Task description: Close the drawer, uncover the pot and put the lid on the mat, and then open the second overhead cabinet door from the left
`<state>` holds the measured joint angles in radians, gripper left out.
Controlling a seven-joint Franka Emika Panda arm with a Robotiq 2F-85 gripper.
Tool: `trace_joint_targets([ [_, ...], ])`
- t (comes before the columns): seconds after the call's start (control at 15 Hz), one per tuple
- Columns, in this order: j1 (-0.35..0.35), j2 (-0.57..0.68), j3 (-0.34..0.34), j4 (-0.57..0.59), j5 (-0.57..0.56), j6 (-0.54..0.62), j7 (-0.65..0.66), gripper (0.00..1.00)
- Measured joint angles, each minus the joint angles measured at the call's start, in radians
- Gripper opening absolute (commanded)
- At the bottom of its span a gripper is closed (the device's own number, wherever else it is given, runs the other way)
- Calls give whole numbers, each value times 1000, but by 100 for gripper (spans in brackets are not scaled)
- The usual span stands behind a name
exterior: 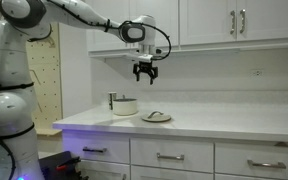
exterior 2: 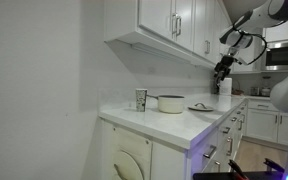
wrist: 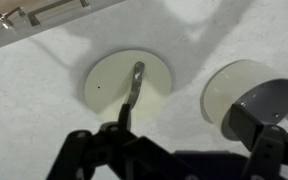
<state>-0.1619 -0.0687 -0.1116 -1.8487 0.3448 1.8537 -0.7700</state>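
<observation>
Above the worktop [exterior: 234, 125], the released, empty hand [exterior: 144, 76] hangs over the lid [exterior: 156, 116] beside the uncovered pot [exterior: 125, 106]; next, probably, reach up for the second overhead cabinet door [exterior: 162, 22].

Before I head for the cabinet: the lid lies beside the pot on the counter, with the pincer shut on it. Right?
No: the pincer is open, hanging clear above the lid, as an exterior view shows. The lid does lie beside the pot on the counter.
</observation>
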Motion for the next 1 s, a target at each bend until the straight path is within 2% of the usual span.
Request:
trace_joint_targets([
  [0.4,20,-170,-40,-155,96,23,-69,100],
  [1.0,182,-486,-28,-500,201,338,-67,100],
])
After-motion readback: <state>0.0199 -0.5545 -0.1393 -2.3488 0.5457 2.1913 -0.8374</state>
